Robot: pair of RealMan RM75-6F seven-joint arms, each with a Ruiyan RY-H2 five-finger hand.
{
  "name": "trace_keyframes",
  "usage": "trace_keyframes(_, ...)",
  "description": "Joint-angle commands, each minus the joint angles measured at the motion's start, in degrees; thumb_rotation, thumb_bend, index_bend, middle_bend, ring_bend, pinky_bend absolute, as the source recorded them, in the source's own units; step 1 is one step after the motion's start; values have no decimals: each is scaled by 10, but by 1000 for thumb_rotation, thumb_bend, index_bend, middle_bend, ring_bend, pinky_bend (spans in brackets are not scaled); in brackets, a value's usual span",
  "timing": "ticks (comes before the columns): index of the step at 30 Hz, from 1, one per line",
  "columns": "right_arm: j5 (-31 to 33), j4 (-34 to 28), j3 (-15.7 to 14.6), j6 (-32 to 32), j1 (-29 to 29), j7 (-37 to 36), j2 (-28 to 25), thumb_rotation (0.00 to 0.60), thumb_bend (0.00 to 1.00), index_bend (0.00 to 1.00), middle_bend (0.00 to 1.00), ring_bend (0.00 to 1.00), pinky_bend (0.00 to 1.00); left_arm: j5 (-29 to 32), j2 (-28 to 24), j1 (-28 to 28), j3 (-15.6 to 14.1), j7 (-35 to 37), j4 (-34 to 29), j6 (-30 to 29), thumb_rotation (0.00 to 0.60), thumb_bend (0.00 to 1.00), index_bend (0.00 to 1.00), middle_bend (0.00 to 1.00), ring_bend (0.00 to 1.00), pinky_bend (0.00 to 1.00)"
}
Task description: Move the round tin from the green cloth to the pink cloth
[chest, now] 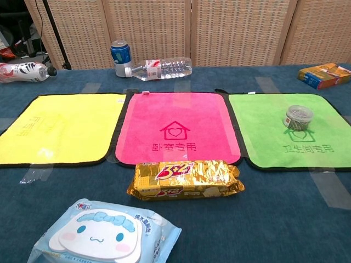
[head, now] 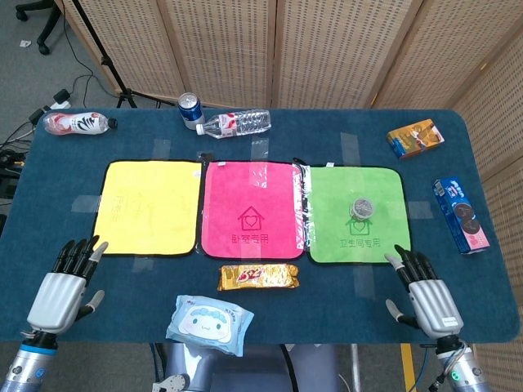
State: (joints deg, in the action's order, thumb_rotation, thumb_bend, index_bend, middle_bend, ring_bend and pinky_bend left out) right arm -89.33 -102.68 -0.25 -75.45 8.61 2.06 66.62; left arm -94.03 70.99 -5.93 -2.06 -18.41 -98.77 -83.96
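A small round tin (head: 362,207) with a clear lid stands on the green cloth (head: 331,196), right of its middle; the chest view shows the tin (chest: 298,116) on that cloth (chest: 260,123) too. The pink cloth (head: 245,188) lies bare in the centre, also seen as the pink cloth (chest: 175,112) in the chest view. My right hand (head: 423,294) hovers open at the table's near right edge, in front of the green cloth and apart from the tin. My left hand (head: 61,286) is open at the near left edge. Neither hand shows in the chest view.
A yellow cloth (head: 147,204) lies left of the pink one. A biscuit pack (head: 258,277) and a wipes pack (head: 209,323) lie near the front. A can (head: 190,109) and two bottles (head: 234,124) line the back; snack boxes (head: 416,138) sit right.
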Motion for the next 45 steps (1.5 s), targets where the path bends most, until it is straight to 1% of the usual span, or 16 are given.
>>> trace_keyframes(1,65,-29,37,85,54,-93,-19,600,388,93,0,0,7,-2,1,0,0,0,2,-1,600,275,0,0,0,0)
trace_keyframes(5,121,-41,74,149,93,-170,-29,600,388,93,0,0,7,-2,5,-1,1,2,9,-1,600,275,0,0,0,0)
trace_keyframes(7,155,-36,96,190,118,-208,-36,600,388,93,0,0,7,-1,7,-2,3,4,14,-1,600,275,0,0,0,0)
trace_keyframes(10,204,-19,126,237,149,-245,-39,600,388,93,0,0,7,0,10,-3,4,8,18,-1,600,274,0,0,0,0)
trace_keyframes(13,239,8,145,263,173,-251,-35,600,388,93,0,0,7,2,12,-4,4,13,24,2,600,275,0,0,0,0)
trace_keyframes(16,262,29,154,274,187,-245,-29,600,388,93,0,0,7,3,14,-6,6,17,29,3,600,275,0,0,0,0)
trace_keyframes(20,316,75,168,313,216,-247,-13,600,388,93,0,0,7,1,17,-8,6,20,34,4,600,275,0,0,0,0)
trace_keyframes(25,379,140,176,356,246,-245,13,600,388,93,0,0,7,-3,17,-9,4,23,35,3,600,275,0,0,0,0)
trace_keyframes(31,412,192,174,391,262,-250,39,600,388,93,0,0,7,-3,16,-10,5,27,37,3,600,275,0,0,0,0)
trace_keyframes(37,416,225,170,410,264,-259,62,600,388,93,0,0,7,-3,21,-12,5,25,45,4,600,275,0,0,0,0)
trace_keyframes(45,408,231,167,412,256,-264,73,600,388,93,0,0,7,-16,24,-11,3,29,47,-7,600,275,0,0,0,0)
